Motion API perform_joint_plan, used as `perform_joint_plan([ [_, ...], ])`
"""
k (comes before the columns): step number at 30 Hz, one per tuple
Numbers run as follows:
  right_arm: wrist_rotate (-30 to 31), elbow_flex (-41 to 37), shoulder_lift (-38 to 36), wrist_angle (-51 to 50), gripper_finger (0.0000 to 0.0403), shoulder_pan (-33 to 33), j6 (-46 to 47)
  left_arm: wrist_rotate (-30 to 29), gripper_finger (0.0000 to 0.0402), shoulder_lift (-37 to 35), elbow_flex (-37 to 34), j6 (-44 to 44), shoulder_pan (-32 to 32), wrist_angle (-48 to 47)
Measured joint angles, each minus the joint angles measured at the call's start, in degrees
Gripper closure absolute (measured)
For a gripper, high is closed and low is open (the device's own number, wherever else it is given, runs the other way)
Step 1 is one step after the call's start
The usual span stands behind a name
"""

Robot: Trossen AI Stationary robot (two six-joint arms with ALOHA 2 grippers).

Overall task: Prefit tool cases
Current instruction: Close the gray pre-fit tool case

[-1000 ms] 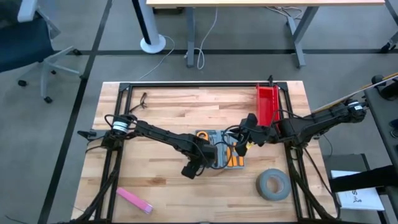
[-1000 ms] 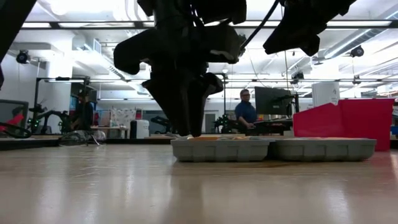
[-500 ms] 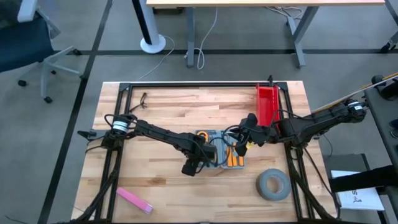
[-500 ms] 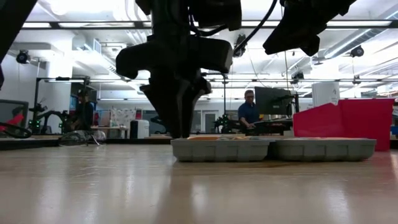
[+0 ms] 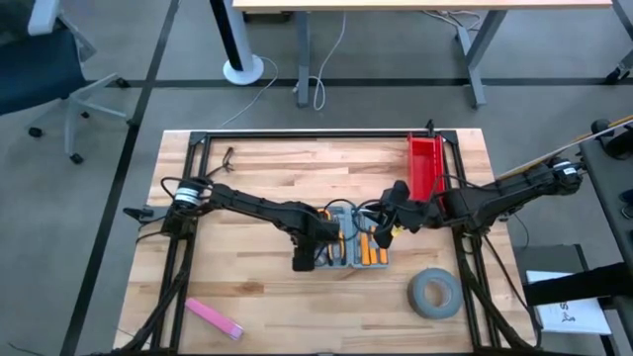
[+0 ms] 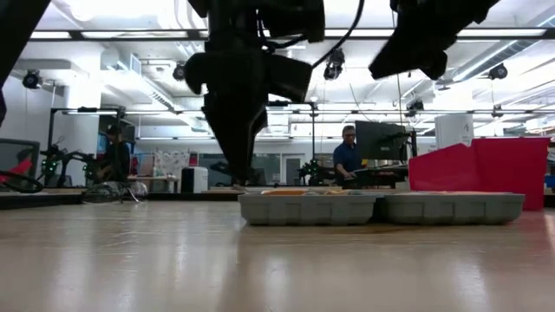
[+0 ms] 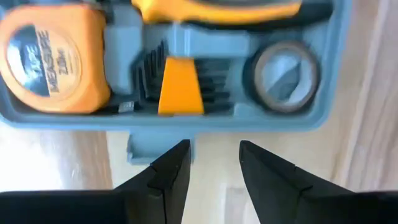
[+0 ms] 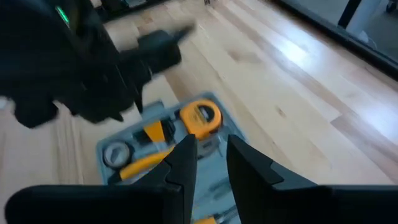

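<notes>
Case (image 7: 186, 118) cut off | left pincer (image 7: 214, 168) parted (empty) at latch tab (image 7: 158, 148) | right pincer (image 8: 211, 158) parted, empty

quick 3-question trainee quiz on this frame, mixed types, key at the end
1. True or false: the tool case lies open on the table.
2. Which gripper hangs nearest the case's latch tab? A) left gripper B) right gripper
3. Fill in: the orange round tool in the case is a ____.

Key: 1 true. 2 A: its open fingers hang empty beside the tab, while the right gripper hovers over the case's other side. 3 tape measure.
</notes>
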Motion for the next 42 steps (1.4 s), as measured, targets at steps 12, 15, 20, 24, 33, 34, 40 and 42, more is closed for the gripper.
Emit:
perform_joint_plan([
  [12,-0.1,-5.4,0.1,-10.1,0.0338,3.4,9.5,0.5,0.0267,-7.3,-8.3,-7.6,-0.1,13.2],
  [15,-0.1,-8.2,0.1,-7.4,0.0331,3.4,11.9,0.6,0.0272,-11.3,-14.1,-10.5,-0.1,20.2],
  [20,-3.4,-11.4,0.1,-5.7,0.0323,3.4,14.1,1.9,0.0273,-18.7,-25.8,-16.1,0.0,31.2],
  [24,-8.8,-14.0,0.0,-5.9,0.0317,3.4,16.2,2.1,0.0259,-23.2,-34.3,-21.3,0.2,39.2],
  [33,-11.8,-15.4,0.0,-6.1,0.0298,3.6,19.8,2.1,0.0211,-24.8,-45.8,-39.2,2.7,52.6],
  [34,-12.3,-15.2,0.0,-6.1,0.0296,3.7,19.7,2.1,0.0207,-24.9,-46.3,-40.8,2.8,52.6],
  [40,-18.5,-14.5,0.0,-6.1,0.0288,3.6,17.0,2.0,0.0194,-24.7,-47.6,-47.2,2.9,55.4],
  [42,-19.6,-14.5,0.0,-6.9,0.0286,3.7,16.7,1.6,0.0194,-24.7,-47.6,-47.5,3.1,57.9],
])
